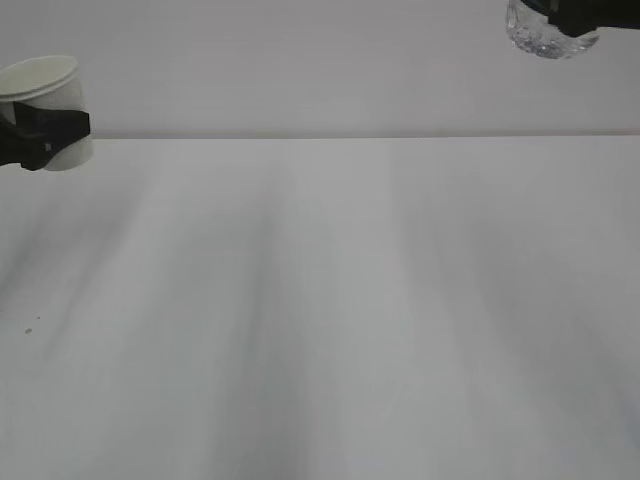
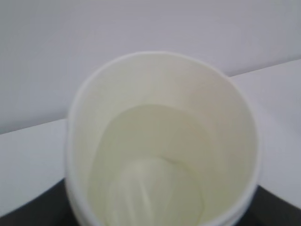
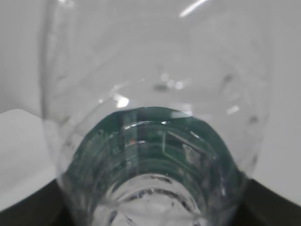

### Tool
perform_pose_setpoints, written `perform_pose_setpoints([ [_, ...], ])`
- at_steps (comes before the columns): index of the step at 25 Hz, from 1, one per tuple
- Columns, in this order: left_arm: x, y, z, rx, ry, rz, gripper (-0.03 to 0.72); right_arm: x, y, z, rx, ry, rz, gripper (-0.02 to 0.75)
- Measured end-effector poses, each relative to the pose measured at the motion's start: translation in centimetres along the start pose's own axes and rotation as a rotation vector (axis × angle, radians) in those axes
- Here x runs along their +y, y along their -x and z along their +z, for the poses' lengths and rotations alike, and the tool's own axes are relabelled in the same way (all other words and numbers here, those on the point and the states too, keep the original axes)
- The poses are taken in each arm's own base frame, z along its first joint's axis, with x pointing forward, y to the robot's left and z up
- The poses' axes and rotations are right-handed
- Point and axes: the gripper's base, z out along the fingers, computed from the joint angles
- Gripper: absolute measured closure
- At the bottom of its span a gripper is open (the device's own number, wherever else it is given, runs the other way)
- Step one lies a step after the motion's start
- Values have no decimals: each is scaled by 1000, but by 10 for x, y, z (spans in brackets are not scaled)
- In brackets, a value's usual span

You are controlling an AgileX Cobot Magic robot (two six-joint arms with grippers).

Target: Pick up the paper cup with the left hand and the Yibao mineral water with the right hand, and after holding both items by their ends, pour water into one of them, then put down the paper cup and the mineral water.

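Both items are lifted; nothing else shows on the table [image 1: 330, 320].

Left gripper [image 1: 40, 135], at the far left edge of the exterior view: jaws closed partway around the paper cup [image 1: 48, 108], clamping its lower wall. The cup is upright, tilted slightly, and sits just above the table's far edge. The left wrist view looks straight down into the paper cup [image 2: 160, 155]; the inside is cream-coloured, and it holds water.

Right gripper [image 1: 580, 12], top right corner of the exterior view: only a dark edge shows, gripping the Yibao mineral water [image 1: 545, 35], whose clear ribbed base hangs below. In the right wrist view the bottle [image 3: 155, 141] fills the frame, green label band visible.

Judged step: both picked up and held well apart, pour finished. Next move calls for lowering the cup away from the bottle to put it down.
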Motion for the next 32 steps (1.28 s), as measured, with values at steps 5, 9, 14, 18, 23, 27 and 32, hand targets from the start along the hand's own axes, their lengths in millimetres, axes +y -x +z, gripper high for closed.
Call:
perform_pose_setpoints([
  [5,-1,-7,-3,15,1,-13,244,0,0,0,0,0,0,265],
  [9,-4,-5,-8,12,-2,-4,244,0,0,0,0,0,0,265],
  [14,-9,-3,-15,15,-7,20,244,0,0,0,0,0,2,265],
  [18,-13,-7,-25,23,-1,14,244,0,0,0,0,0,4,265],
  [23,-13,-12,-40,27,33,-6,244,0,0,0,0,0,4,265],
  [27,-12,-18,-51,30,63,-32,244,0,0,0,0,0,4,265],
  [32,-14,-24,-58,36,72,-56,244,0,0,0,0,0,6,265],
])
